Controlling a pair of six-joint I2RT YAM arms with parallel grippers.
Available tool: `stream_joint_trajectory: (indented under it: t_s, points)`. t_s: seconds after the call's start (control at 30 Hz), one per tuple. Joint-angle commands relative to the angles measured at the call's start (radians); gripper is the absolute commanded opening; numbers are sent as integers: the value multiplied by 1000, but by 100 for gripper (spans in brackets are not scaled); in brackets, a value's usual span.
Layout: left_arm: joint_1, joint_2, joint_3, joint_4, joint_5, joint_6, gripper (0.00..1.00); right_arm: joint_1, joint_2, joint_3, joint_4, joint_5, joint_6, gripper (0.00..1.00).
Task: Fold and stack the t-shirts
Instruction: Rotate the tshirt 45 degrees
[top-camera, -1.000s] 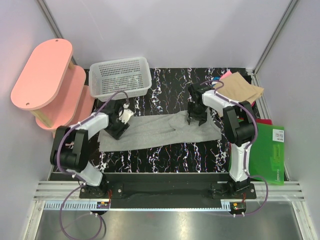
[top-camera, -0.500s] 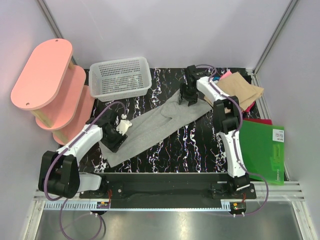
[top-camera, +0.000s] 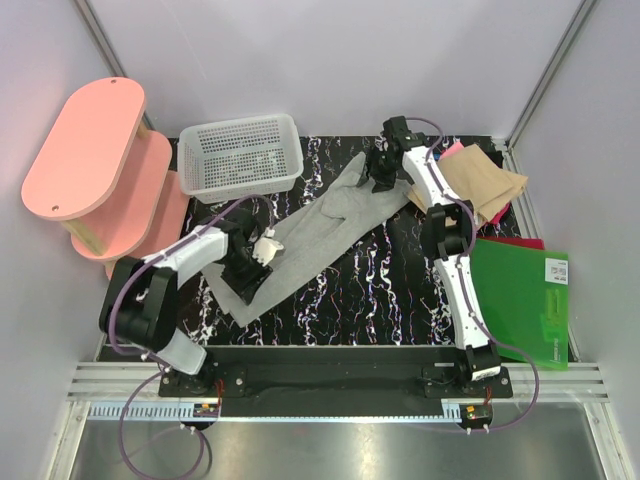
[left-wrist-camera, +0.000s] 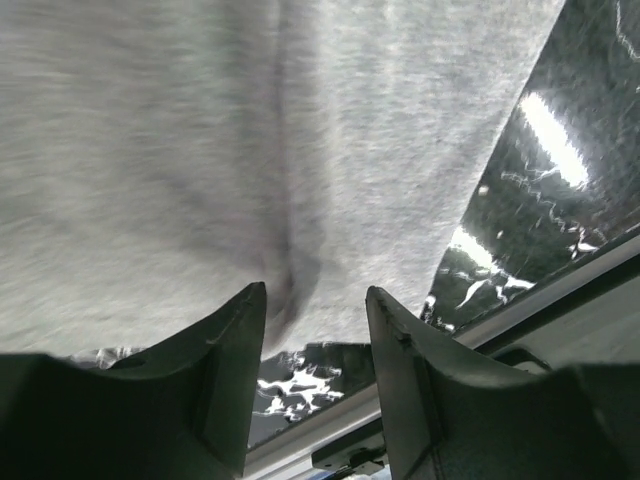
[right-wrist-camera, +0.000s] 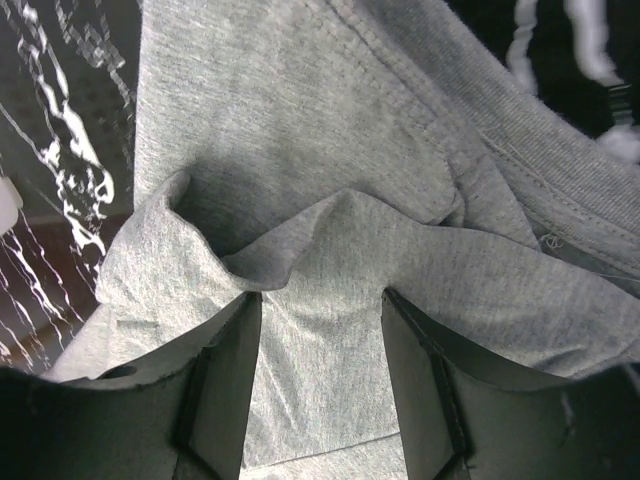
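Though the arms hide their fingertips from above, left gripper (left-wrist-camera: 315, 295) and right gripper (right-wrist-camera: 320, 298) are both open at the grey t-shirt (top-camera: 320, 225), stretched diagonally across the bench (top-camera: 380, 285) (tan t-shirt (top-camera: 488, 180) far right, white basket (top-camera: 240, 152) behind).

The large t-shirt (top-camera: 310, 235) lay slantwise across the worktop (top-camera: 380, 290), running from near left to far right. The basket (top-camera: 240, 152) stood behind its left end, at the far left. The folded t-shirt (top-camera: 485, 180) lay in the far right corner, with the board (top-camera: 525, 300) nearer, along the right edge.
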Motion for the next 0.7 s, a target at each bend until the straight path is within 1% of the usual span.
stream_joint_trajectory:
  t_s: [0.0,0.13,0.23,0.37,0.5,0.6,0.67]
  points:
    - [-22,116,84,30,56,-20,47,-43,-4,-21,53,-12,5,59]
    - [-51,210,165,36,68,-26,45,-72,3,12,97,-56,13,60]
    - [-76,264,203,41,73,-32,45,-85,9,48,128,-120,19,60]
    - [-113,311,217,46,97,-45,44,-80,-32,49,189,-197,24,61]
    - [-160,311,185,46,138,-57,44,-69,-99,46,220,-214,39,62]
    - [-200,279,160,38,186,-60,44,-53,-139,42,222,-223,53,62]
    - [-218,255,165,-9,200,-39,44,-27,-185,4,217,-202,51,62]
